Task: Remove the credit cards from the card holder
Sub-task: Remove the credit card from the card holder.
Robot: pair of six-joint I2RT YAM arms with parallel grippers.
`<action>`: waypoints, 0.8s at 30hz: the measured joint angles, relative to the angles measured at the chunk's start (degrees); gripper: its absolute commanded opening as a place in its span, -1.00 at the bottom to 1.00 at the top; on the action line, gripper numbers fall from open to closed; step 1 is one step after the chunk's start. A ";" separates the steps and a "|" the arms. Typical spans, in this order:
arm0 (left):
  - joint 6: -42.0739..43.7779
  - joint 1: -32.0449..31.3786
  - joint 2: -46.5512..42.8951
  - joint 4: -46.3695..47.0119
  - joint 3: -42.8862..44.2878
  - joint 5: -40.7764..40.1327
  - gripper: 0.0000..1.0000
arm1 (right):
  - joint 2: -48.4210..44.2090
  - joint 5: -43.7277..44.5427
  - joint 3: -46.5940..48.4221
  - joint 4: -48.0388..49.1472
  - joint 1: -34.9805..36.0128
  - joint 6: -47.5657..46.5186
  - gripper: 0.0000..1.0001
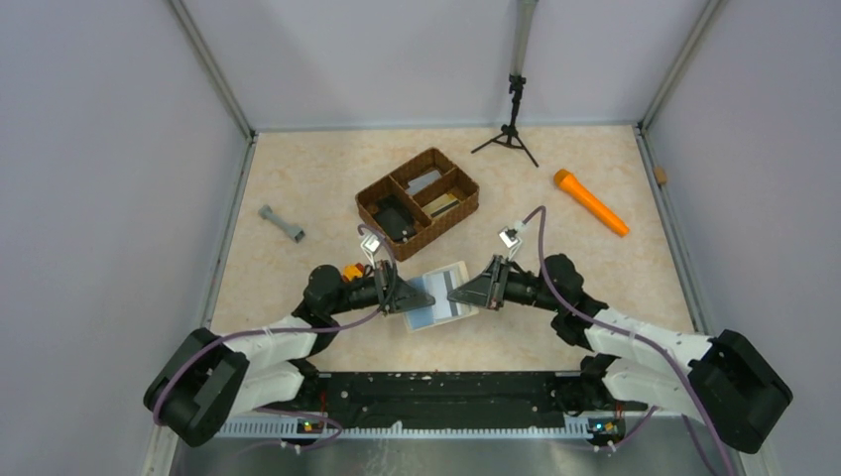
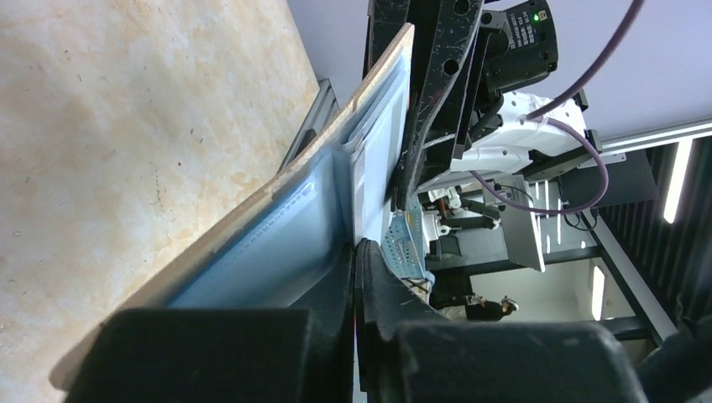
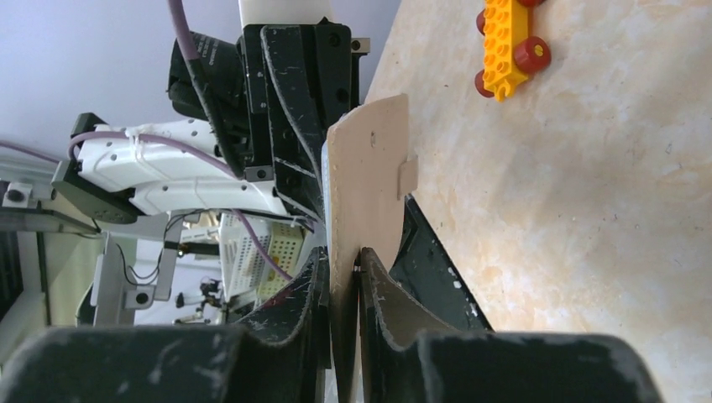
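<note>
Left gripper point(image 2: 356, 259) shut at the card in the card holder, right gripper point(image 3: 343, 264) tight on the holder point(image 1: 443, 309) (camera label point(image 2: 531, 35) illegible).

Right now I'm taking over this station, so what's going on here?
The right arm holds the opened card holder while the left works at the card in it, in front of their bases. The left tool is closed near the holder's middle and the right tool on its right flap. Two credit cards lie in the wicker tray behind. A whitish card appears to sit in the holder, not yet pulled out.
</note>
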 measured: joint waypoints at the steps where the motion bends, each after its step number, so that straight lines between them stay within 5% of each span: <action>1: 0.28 0.04 -0.35 -0.33 0.00 0.02 -1.00 | -0.68 0.00 -0.02 -0.42 -0.22 0.33 -0.94; 13: 2.84 1.99 -4.81 -6.34 -0.02 0.28 -1.00 | -3.54 -0.44 -2.29 -1.33 -3.67 1.84 -0.95; 19: 2.62 1.90 -4.46 -6.16 -0.02 1.05 -0.27 | -2.36 -1.88 -3.04 1.46 -3.89 3.67 -0.96; 24: 2.12 0.50 -1.31 -5.44 0.72 1.11 -0.21 | 0.02 -2.95 -3.06 4.46 -3.89 4.96 -0.96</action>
